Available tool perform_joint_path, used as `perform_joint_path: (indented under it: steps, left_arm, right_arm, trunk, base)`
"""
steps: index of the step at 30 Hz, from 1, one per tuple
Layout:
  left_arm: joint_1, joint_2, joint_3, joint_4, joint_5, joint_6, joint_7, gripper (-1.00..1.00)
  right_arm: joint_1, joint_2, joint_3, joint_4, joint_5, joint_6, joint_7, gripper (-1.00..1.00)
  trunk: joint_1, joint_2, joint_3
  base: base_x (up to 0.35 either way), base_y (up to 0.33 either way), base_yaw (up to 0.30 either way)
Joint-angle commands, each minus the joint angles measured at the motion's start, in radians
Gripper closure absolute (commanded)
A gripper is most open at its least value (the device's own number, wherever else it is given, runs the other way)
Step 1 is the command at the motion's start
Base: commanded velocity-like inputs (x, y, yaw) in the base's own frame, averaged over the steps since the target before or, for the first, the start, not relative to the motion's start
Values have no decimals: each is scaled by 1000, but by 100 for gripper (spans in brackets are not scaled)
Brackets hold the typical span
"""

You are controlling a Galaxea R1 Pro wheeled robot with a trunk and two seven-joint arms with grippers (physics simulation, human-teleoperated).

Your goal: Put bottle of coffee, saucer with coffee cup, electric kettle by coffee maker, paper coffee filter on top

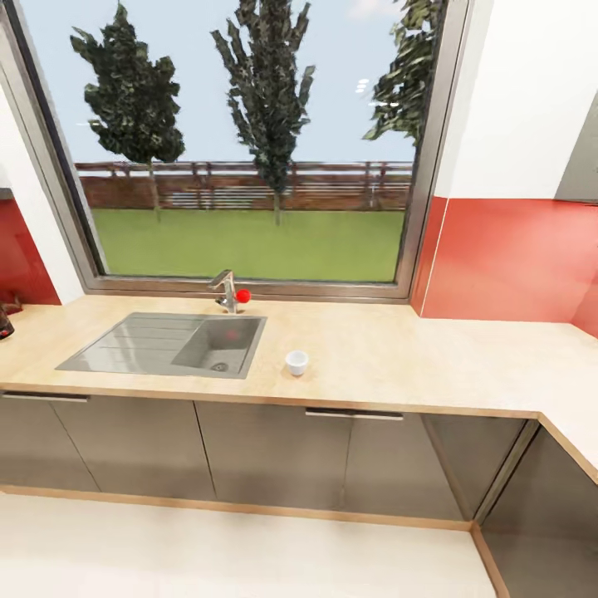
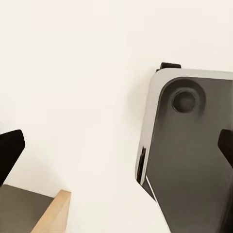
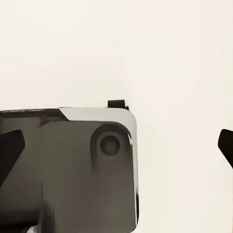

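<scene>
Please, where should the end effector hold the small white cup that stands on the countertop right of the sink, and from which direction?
The coffee cup stands upright with its mouth open upward, apart from the sink. Probably best to come from above and pinch one side of the rim. Its handle is too small to make out here.

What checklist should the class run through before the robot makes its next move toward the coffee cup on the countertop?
1. Coffee cup located: ok, upright on the kitchen countertop, just to the right of the sink.
2. Space around the cup: ok, nothing touches it.
3. Saucer located: not ok, no plate seen on this stretch of counter.
4. Left pincer ready: ok, fingertips far apart, nothing between them.
5. Right pincer ready: ok, open and holding nothing.
6. Arms near the cup: not ok, both wrist views look down at pale floor and the robot's base.
</scene>
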Motion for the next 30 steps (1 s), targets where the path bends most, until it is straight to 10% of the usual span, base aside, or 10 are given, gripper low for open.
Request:
perform_joint_path:
  steps: [1,10,23,30]
  left_arm:
    - [-1,0,6,1,-10,-5,2,-100]
    - [-1,0,6,1,-10,-5,2,-100]
    - [-1,0,8,8,-10,2,3,-100]
    - [-1,0,3,13,-12,6,3,-100]
  right_arm:
    - [-1,0,8,-5,-10,-4,3,-100]
    - [-1,11,11,-290,-10,-8,3,-100]
    - [-16,174,12,-873,-7,-18,2,-100]
    - [-192,230,14,-1039,-7,15,-10,-100]
  trunk:
    - [1,-2,-2]
    - [1,-2,-2]
    - [1,-2,-2]
    - [1,-2,-2]
  base:
    - [-9,3,0]
    - [-2,1,0]
    - [0,0,0]
    - [0,0,0]
